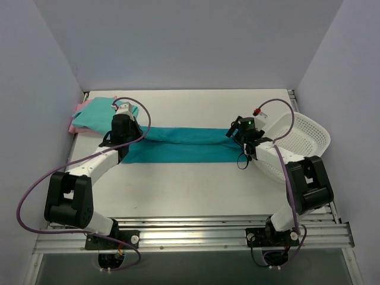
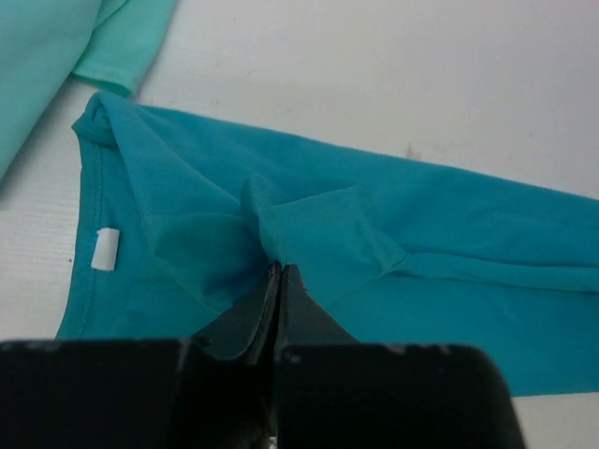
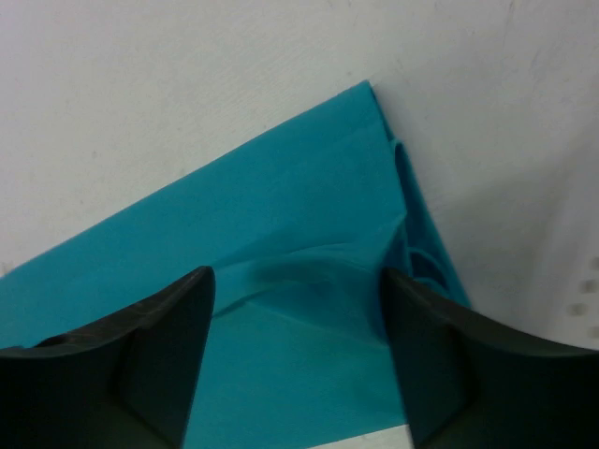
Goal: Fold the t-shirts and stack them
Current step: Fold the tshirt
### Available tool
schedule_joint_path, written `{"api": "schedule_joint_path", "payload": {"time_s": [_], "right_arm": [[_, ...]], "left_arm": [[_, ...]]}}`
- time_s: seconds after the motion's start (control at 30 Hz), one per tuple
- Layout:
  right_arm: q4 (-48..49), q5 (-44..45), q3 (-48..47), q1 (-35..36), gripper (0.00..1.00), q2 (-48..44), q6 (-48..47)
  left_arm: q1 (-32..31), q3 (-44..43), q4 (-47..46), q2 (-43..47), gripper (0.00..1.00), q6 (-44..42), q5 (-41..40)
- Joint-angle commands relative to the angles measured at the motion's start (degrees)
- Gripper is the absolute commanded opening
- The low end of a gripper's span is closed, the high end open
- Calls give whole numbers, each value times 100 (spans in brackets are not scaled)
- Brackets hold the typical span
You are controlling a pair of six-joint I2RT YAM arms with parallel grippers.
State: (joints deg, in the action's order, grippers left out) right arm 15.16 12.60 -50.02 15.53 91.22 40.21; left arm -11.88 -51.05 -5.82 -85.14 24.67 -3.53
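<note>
The deep teal t-shirt lies as a long folded strip across the middle of the table. My left gripper is at its left end, shut on a pinched fold of the teal cloth. My right gripper is open over the strip's right end, its jaws wide apart above the teal cloth. The mint green t-shirt lies at the back left, also in the left wrist view. The pale pink t-shirt peeks out beneath it.
A white perforated basket lies tilted at the right edge, close beside my right arm. Grey walls stand around the table. The shirt's white label shows on the stitched hem at the strip's left end.
</note>
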Motion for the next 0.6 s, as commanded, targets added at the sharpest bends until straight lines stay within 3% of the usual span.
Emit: {"api": "schedule_joint_path", "payload": {"time_s": [0.0,0.13,0.17,0.23,0.27,0.3,0.4,0.57], "right_arm": [[-267,497,203,143,100,-148,171],[-356,717,466,152,100,-280,400],[-382,752,493,161,100,-306,409],[-452,805,449,213,100,-350,435],[-505,831,414,248,100,-368,435],[-540,875,327,318,100,-377,427],[-724,1050,116,459,100,-412,444],[-813,1175,-34,592,100,-473,392]], "left_arm": [[-165,-72,317,60,2,-173,-551],[-280,-256,1091,15,2,-50,-1017],[-323,-352,1275,15,7,107,-1340],[-376,-423,1750,7,30,283,-1632],[-437,-467,1899,15,56,485,-1912],[-490,-485,2118,33,68,574,-2080],[-622,-363,2269,182,91,793,-2564],[-649,68,2096,805,93,1146,-2758]]}}
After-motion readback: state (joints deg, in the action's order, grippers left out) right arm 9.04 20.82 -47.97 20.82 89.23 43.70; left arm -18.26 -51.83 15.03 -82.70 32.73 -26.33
